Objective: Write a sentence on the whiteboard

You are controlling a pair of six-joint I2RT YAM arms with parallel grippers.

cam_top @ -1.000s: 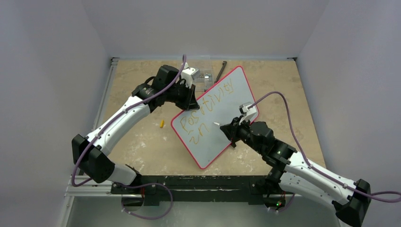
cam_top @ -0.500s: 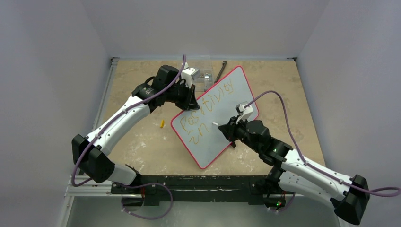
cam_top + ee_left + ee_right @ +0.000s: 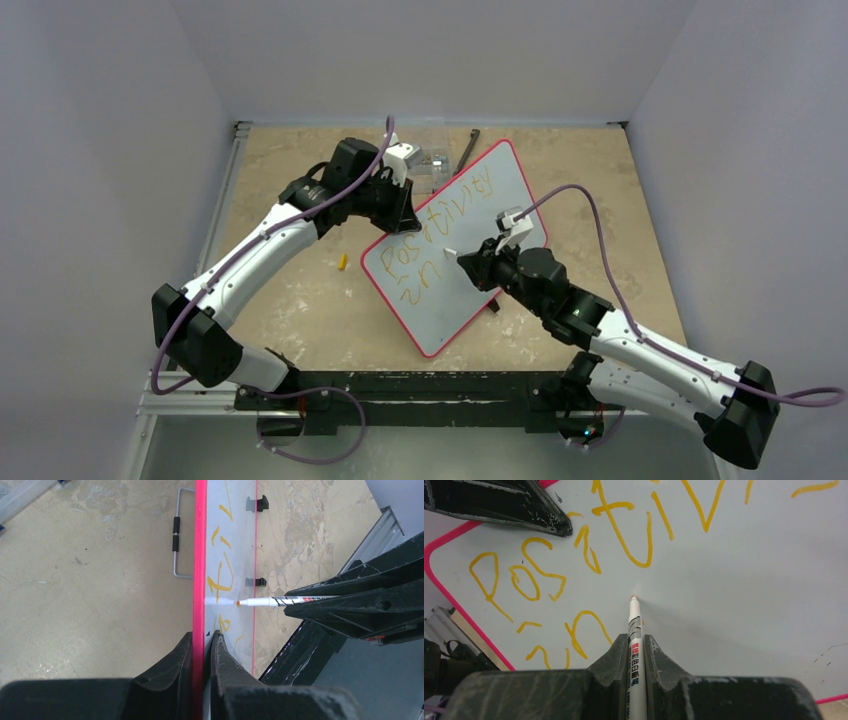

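Right gripper (image 3: pixel 636 639) clamps a marker (image 3: pixel 634 625), tip beside the sentence (image 3: pixel 608 509).

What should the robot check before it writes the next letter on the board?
1. Left gripper clamps the whiteboard by its pink frame: ok.
2. Right gripper is shut on the marker: ok.
3. Marker tip really touches the board: cannot tell.
4. The sentence reads "Positivity" with "in" under it: ok.
5. Bare white space beside "in" for the next word: ok.
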